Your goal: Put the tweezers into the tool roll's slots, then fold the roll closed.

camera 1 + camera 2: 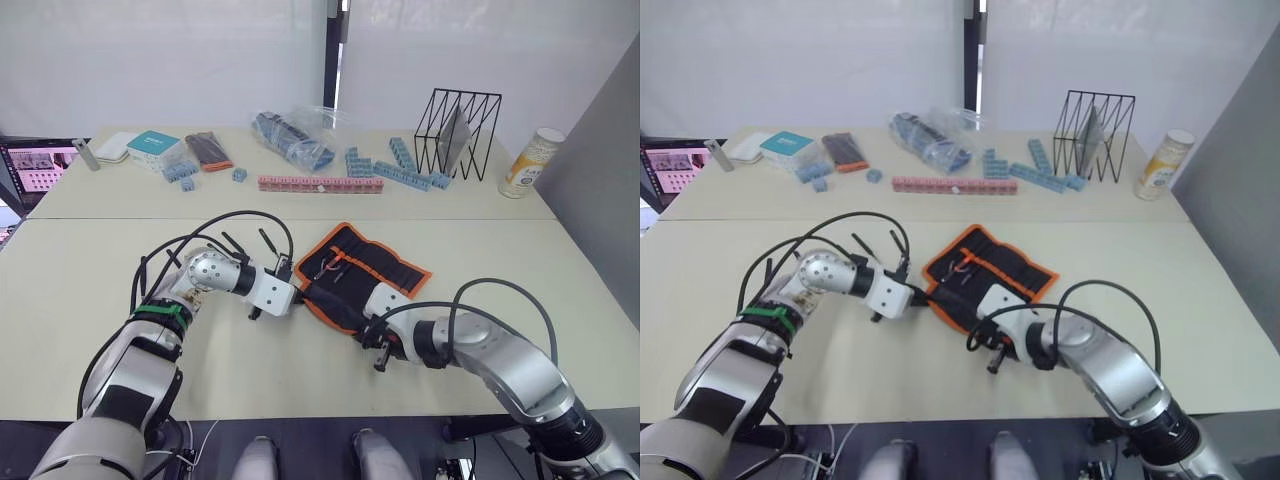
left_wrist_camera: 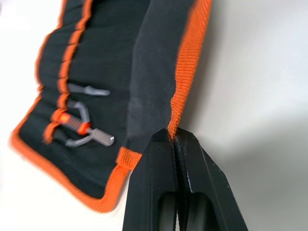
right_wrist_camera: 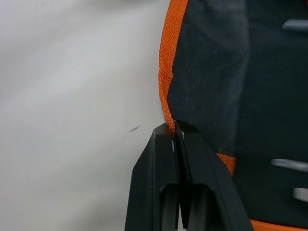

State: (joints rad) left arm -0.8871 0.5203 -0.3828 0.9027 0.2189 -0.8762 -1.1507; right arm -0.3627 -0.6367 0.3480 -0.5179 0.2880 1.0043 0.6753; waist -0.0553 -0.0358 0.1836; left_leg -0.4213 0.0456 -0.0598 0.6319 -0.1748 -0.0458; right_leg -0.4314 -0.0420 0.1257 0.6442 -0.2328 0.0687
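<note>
Both grippers, left [image 2: 175, 139] and right [image 3: 177, 129], pinch the tool roll [image 1: 370, 268] by its orange near edge; tweezers [image 2: 86, 90] sit slotted.

I see the tool roll [image 1: 362, 272] lying open on the worktop, black with orange trim, its near flap lifted at the edge. Slim metal tweezers [image 2: 85, 89] sit tucked in its slots [image 2: 61, 98].
</note>
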